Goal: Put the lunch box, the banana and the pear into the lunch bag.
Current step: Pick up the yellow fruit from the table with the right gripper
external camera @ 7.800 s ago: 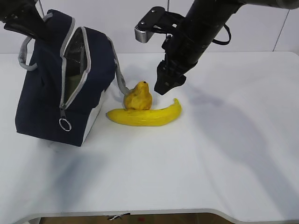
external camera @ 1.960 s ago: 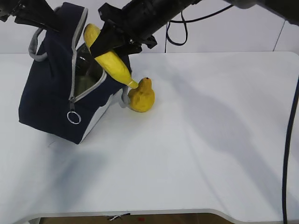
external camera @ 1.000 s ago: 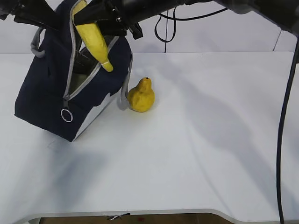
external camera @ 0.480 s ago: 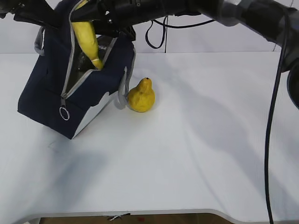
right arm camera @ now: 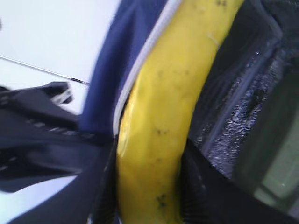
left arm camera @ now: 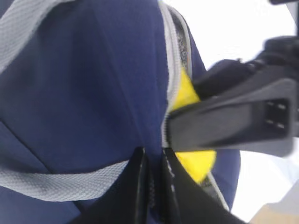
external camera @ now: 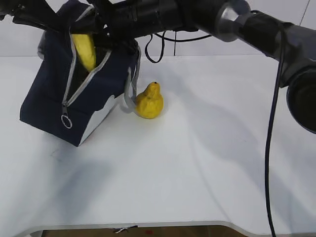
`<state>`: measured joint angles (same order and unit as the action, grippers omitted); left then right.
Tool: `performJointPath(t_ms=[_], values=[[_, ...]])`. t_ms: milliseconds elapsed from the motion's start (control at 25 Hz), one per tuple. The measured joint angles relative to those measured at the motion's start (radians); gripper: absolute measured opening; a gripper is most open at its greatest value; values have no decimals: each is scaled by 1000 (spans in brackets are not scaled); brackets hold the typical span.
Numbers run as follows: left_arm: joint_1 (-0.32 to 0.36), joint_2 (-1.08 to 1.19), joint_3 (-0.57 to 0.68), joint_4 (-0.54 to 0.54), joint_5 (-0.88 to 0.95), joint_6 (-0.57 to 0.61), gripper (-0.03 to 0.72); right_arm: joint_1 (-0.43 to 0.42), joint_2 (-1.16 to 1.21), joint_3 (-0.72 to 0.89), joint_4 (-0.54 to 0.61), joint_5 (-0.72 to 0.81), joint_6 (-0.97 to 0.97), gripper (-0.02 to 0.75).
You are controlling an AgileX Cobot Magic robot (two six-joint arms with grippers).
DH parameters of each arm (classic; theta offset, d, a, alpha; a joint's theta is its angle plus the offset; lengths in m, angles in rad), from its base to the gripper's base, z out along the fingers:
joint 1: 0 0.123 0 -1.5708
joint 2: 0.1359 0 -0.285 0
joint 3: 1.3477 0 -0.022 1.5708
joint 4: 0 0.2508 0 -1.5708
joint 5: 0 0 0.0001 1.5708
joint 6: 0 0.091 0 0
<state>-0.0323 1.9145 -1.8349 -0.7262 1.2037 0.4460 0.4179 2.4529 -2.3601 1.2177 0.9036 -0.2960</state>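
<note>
Right gripper (right arm camera: 149,186): clamped on the banana (external camera: 85,49), one dark finger on each flank of the fruit in the right wrist view.
Left gripper (left arm camera: 152,186): pinched shut on the navy fabric at the top edge of the lunch bag (external camera: 47,98), beside a grey strap, holding the mouth up.
Banana: lower part inside the zipper opening, upper part above the rim, not yet released.
Pear (external camera: 149,101): upright on the white table (external camera: 207,163), just beside the bag's right side and close to a hanging grey strap; untouched.
Lunch box: a pale greenish shape deep in the bag in the right wrist view may be its lid; too blurred to confirm, and no box lies on the table.
Lunch bag: tilted, unzipped, ring pull hanging at the lower end of the zipper.
Progress (judged): box probably stowed, banana partly in, pear left.
Right arm pose: stretched across from the right, wrist over the bag mouth.
Left arm pose: enters at upper left, above the bag.
</note>
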Motion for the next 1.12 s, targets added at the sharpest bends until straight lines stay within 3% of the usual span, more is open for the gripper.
performJointPath(t_ms=[240, 520, 880, 1120], values=[[0, 0, 0, 0, 11, 1, 25, 0, 12, 0, 0, 4, -10, 329], [0, 0, 0, 9, 14, 1, 25, -8, 13, -1, -5, 33, -15, 526], [32, 0, 0, 36, 25, 1, 25, -62, 13, -127, -17, 183, -148, 551], [64, 0, 0, 68, 29, 1, 25, -76, 13, -302, -261, 318, -141, 554]])
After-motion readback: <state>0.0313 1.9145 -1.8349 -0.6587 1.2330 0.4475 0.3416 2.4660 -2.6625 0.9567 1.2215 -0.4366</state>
